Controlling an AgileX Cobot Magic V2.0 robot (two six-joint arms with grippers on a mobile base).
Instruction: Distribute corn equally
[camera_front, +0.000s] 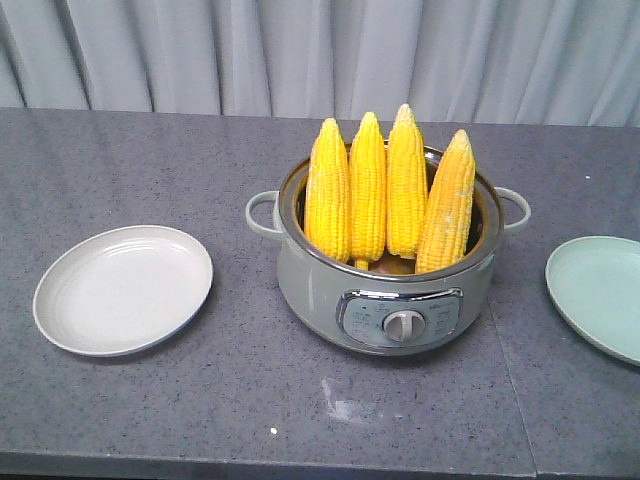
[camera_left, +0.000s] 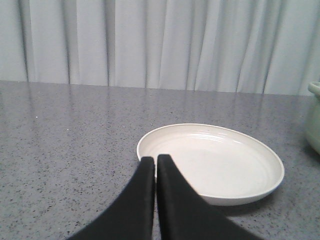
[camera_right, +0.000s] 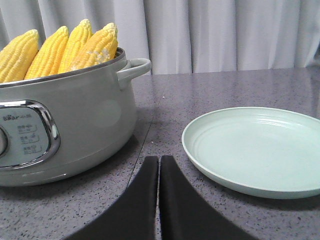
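Corn (camera_front: 385, 190), four cobs, stands upright in one pot (camera_front: 330, 290) on the desk (camera_front: 150, 170), between one white plate (camera_front: 123, 289) and one green plate (camera_front: 600, 295). Left fingers (camera_left: 142, 195) and right fingers (camera_right: 142, 195) are each pressed together, holding nothing.

Bright, even light throws soft shadows beneath the pot (camera_front: 310, 290), every view sharp.

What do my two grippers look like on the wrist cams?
Both look alike: the left gripper and right gripper each show two matte black fingers, broad at the base, curving to narrow tips. No cables, markings or arm links are visible.
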